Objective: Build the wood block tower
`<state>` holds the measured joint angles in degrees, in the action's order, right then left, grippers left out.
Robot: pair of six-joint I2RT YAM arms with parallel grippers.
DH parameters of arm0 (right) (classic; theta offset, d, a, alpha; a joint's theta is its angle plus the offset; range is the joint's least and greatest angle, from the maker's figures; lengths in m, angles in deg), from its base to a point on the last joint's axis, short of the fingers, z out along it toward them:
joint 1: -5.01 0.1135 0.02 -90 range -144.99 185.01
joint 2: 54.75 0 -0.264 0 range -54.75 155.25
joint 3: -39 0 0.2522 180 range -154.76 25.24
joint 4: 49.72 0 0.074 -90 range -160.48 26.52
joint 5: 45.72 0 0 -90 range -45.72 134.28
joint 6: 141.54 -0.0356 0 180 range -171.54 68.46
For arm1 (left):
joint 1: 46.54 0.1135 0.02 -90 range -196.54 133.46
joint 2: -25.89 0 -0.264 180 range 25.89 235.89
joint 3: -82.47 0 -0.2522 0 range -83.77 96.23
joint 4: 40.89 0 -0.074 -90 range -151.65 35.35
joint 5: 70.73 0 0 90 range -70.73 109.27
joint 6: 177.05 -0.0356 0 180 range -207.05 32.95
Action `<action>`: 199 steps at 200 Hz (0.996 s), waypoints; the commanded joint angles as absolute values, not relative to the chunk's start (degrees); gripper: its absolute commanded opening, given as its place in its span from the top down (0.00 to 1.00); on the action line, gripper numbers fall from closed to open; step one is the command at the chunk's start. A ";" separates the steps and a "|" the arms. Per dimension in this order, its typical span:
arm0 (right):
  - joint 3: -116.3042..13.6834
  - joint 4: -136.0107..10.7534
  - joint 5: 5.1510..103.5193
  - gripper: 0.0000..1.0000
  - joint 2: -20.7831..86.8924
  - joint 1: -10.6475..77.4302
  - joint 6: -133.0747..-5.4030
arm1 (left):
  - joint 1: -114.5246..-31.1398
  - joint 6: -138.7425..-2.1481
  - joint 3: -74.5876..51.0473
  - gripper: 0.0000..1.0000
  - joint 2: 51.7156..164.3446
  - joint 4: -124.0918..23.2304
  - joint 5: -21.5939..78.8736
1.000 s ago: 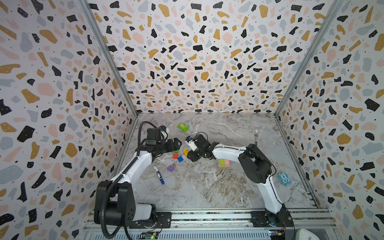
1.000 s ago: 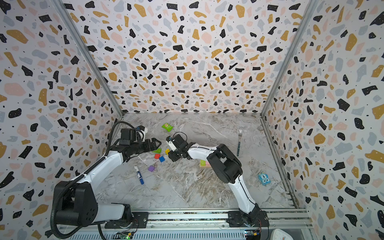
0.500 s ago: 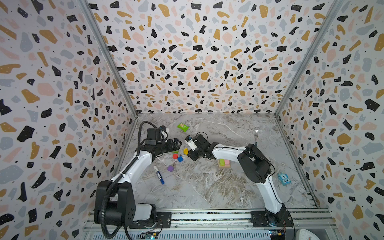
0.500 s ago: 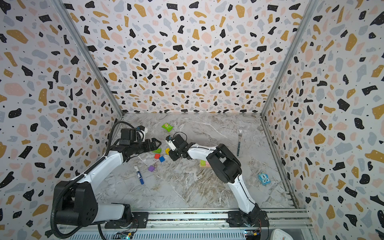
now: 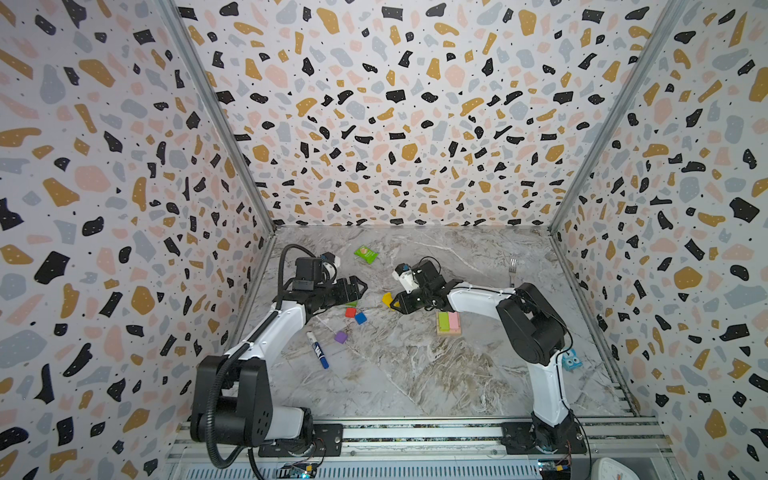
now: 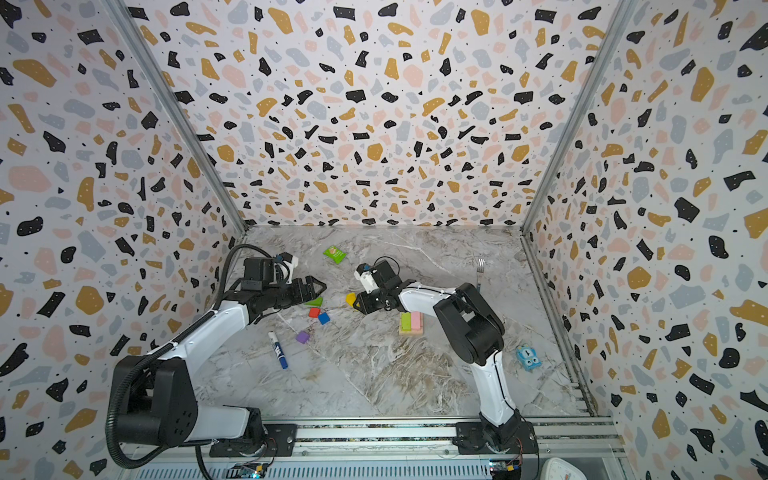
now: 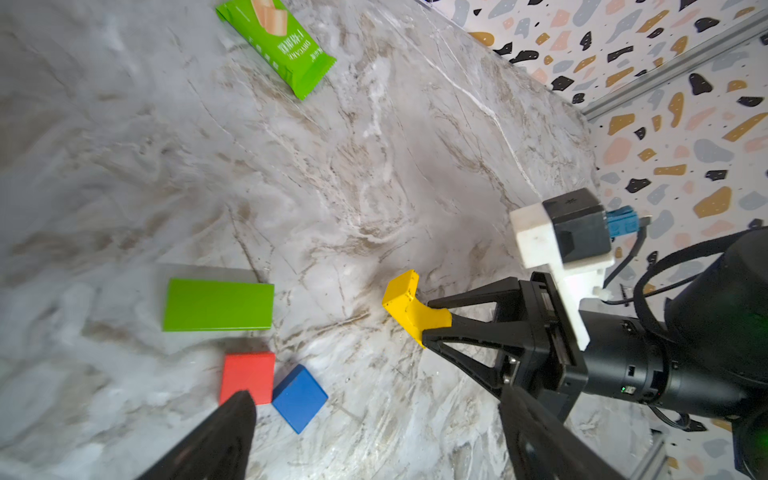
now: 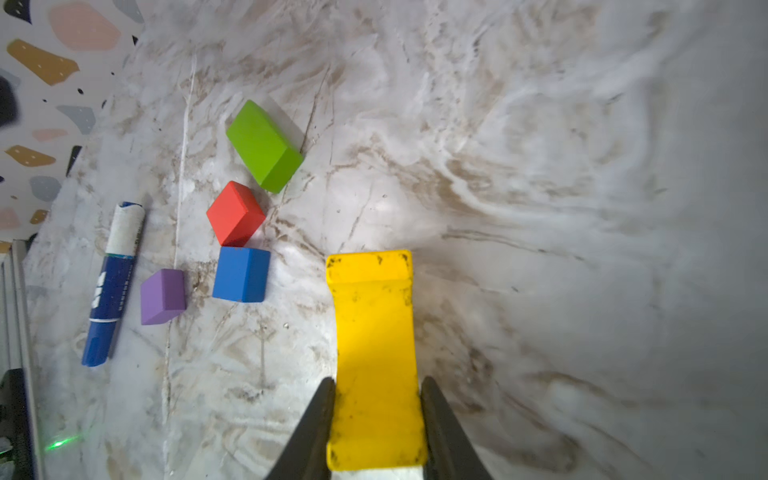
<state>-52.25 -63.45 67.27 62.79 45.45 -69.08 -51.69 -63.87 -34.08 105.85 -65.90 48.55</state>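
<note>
My right gripper (image 8: 377, 382) is shut on the yellow notched arch (image 8: 376, 324), held just above the marble floor (image 5: 387, 300). In both top views the tower (image 5: 449, 323) is a lime and a pink bar lying on tan bars, beside the right forearm. Loose wood blocks lie left of the arch: a green bar (image 8: 264, 145), a red cube (image 8: 235, 214), a blue cube (image 8: 241, 274) and a purple cube (image 8: 162, 296). My left gripper (image 7: 376, 399) hangs open over the red cube (image 7: 248, 374) and blue cube (image 7: 299, 398), holding nothing.
A blue-capped marker (image 5: 318, 355) lies near the purple cube. A flat green packet (image 5: 366, 254) sits toward the back wall, a fork (image 5: 513, 270) at the back right, and a small blue toy (image 5: 571, 360) by the right wall.
The right gripper's jaws have closed onto the yellow arch. The right arm has moved a little to the right with it, while the left arm has stayed almost where it was.
</note>
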 commanded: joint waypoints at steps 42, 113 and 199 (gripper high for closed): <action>-48.00 -62.23 64.85 0.82 51.63 46.41 -70.32 | -53.76 -45.42 -39.89 0.08 106.84 -46.91 57.89; -47.32 -62.72 63.77 0.82 47.70 47.72 -71.49 | -56.99 -29.91 -41.40 0.15 110.47 -29.43 59.25; -49.62 -62.13 63.07 0.82 47.03 49.57 -72.20 | -57.79 -21.93 -43.96 0.34 112.38 -19.09 60.74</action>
